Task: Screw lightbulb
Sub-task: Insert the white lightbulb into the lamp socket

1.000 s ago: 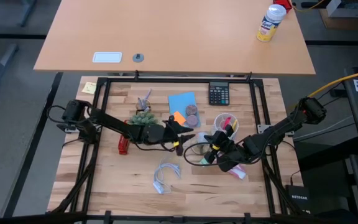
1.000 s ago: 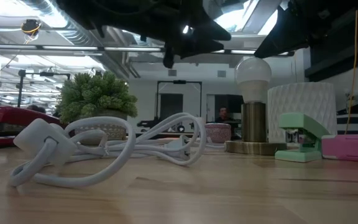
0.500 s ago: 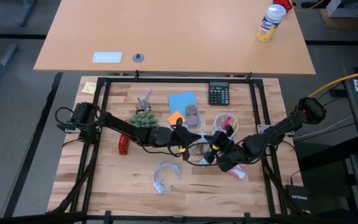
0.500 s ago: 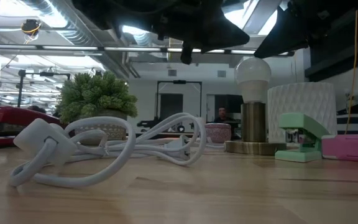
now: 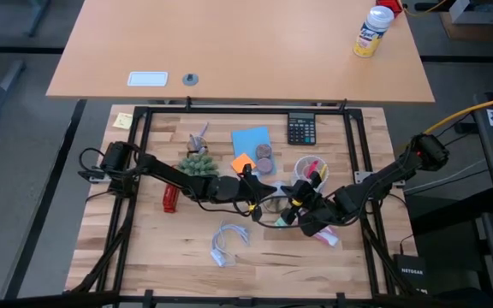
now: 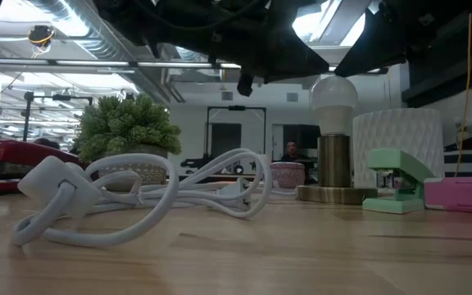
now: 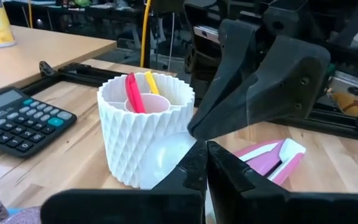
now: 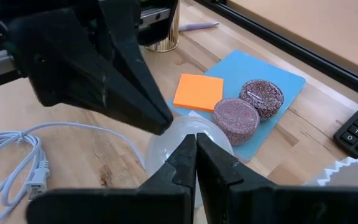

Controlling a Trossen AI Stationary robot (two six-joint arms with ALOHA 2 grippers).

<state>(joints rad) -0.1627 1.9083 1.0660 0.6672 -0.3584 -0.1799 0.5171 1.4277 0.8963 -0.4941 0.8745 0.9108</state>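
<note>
Where the two arms meet over the middle of the table, both grippers hang just above the bulb (image 6: pixel 335 100). Left gripper (image 5: pixel 255 190) reaches in from nine o'clock, its jaws fully closed with the fingertips pressed together; the left wrist view shows those tips just above the frosted globe, and whether they touch it is not clear. Nothing is held between them. Right gripper (image 5: pixel 291 210) comes in from three o'clock, jaws also closed tight and empty, tips poised over the globe.

Bulb stands upright, long axis vertical, white globe up and its base down in a brass socket (image 6: pixel 333 172) on a round foot, a little right of table centre.

Just beside it at three o'clock stands a white ribbed cup (image 7: pixel 143 137) holding pens. A pale green stapler (image 6: pixel 398 180) and a pink one (image 7: pixel 271 157) lie close by. At twelve o'clock sit two round pots (image 8: pixel 247 109) and an orange note pad (image 8: pixel 198 91) on a blue sheet, with a calculator (image 5: pixel 301 129) farther back. A coiled white cord (image 5: pixel 228 242) lies at six o'clock, a green plant (image 5: pixel 197 164) at nine o'clock, and a red stapler (image 5: pixel 170 198) beyond it.
</note>
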